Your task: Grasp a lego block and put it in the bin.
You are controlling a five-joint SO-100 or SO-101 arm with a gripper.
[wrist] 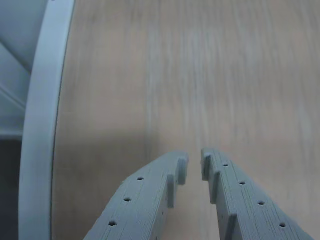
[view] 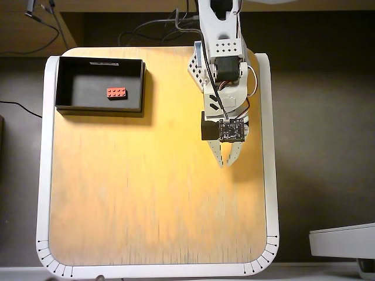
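In the overhead view the red lego block (view: 116,92) lies flat on the floor of the black bin (view: 141,88), which stands at the table's far left corner. My gripper (view: 225,163) is over the right half of the table, well to the right of the bin and apart from it. In the wrist view my gripper (wrist: 194,163) is empty, with the two grey fingertips nearly together and only a thin gap between them, over bare wood. The bin and the block are out of the wrist view.
The wooden table (view: 146,193) has a white rim (view: 271,175) with rounded corners; the rim also shows at the left of the wrist view (wrist: 42,125). Cables run behind the table at the top. A white object (view: 343,240) sits off the table at the lower right.
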